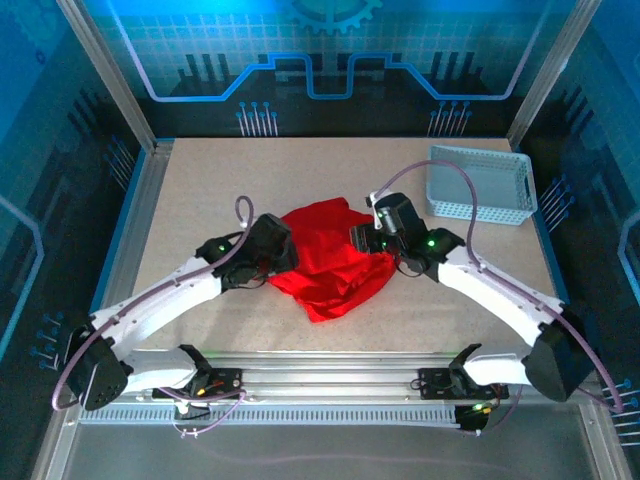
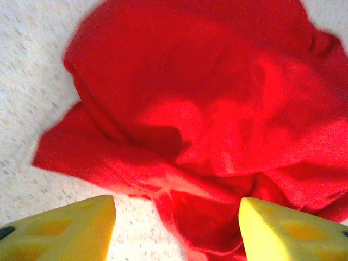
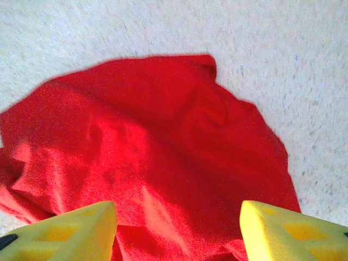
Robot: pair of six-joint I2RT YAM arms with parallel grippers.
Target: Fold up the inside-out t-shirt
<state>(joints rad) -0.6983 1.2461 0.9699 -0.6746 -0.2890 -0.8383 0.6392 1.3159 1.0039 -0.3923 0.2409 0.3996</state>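
The inside-out t-shirt lies as a crumpled bright red heap in the middle of the table. My left gripper sits at the heap's left edge. In the left wrist view the left gripper is open, its yellow fingers wide apart above the red cloth, nothing between them. My right gripper hangs over the heap's right side. Seen from the right wrist, the right gripper is open too, with the t-shirt spread below its spread fingertips.
A light blue plastic mesh basket stands at the back right of the table. Metal frame rails border the left and right sides, and both arm bases sit at the near edge.
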